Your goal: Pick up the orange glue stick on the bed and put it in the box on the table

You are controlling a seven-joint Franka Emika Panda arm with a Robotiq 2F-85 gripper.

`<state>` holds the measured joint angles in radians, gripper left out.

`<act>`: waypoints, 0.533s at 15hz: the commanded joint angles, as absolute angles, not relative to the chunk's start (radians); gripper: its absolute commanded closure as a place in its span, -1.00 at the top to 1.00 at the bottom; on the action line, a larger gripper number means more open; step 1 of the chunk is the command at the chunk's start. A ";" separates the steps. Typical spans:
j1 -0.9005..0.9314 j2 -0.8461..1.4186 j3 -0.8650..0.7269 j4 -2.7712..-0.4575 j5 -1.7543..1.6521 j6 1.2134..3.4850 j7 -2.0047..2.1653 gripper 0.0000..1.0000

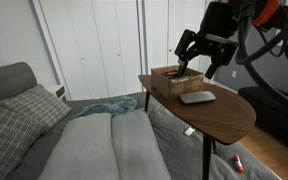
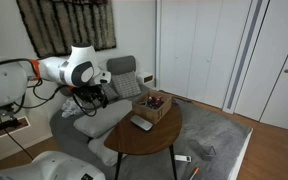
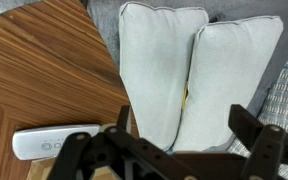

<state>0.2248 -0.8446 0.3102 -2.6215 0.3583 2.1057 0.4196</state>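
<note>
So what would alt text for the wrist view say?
The open gripper hangs over two pale cushions side by side, a yellowish sliver in the gap between them. A wooden table with a white remote is at left.

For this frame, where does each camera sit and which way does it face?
Exterior view: over the bed, facing the closet doors across the table; gripper at upper right.
Exterior view: beside the white arm, which shows at left, facing the table.
Wrist view: looks down on remote and pillows; open gripper at bottom.
Shared: table, box and remote in both exterior views.
</note>
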 commanded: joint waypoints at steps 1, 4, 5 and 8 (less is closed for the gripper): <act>0.221 -0.845 0.312 -2.619 0.360 2.101 0.418 1.00; 0.175 -0.865 0.286 -2.634 0.342 2.081 0.447 1.00; 0.141 -0.889 0.262 -2.650 0.324 2.061 0.458 1.00; 0.021 -0.976 0.159 -2.711 0.258 1.982 0.453 1.00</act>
